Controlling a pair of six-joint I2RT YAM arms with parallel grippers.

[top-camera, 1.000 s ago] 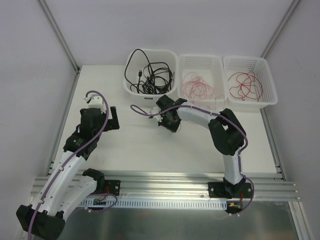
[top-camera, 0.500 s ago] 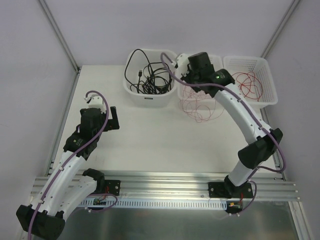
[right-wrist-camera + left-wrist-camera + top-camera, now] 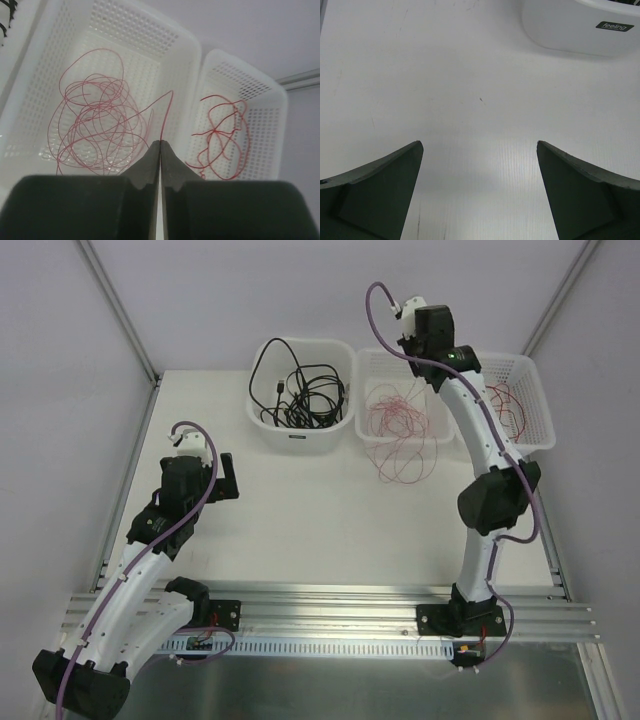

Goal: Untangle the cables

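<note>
Black cables (image 3: 300, 395) lie tangled in the left white tub (image 3: 262, 418). A tangle of thin red wires (image 3: 395, 415) lies in the middle basket (image 3: 403, 360), with loops hanging over its front wall onto the table (image 3: 403, 460). In the right wrist view the tangle (image 3: 95, 125) fills the middle basket. My right gripper (image 3: 160, 144) is shut on one red wire (image 3: 168, 107) that rises from this tangle. It is held high above the baskets (image 3: 432, 330). Another red wire (image 3: 220, 135) lies in the right basket (image 3: 505, 405). My left gripper (image 3: 480, 145) is open and empty over bare table.
The tub and two baskets stand in a row at the table's far edge. The left tub's front wall (image 3: 580, 30) shows ahead of my left gripper. The left arm (image 3: 190, 485) rests at the table's left side.
My right arm has swung from the table in front of the tub up and back over the baskets, pulling red wire loops over the middle basket's front. The left arm has not moved.
</note>
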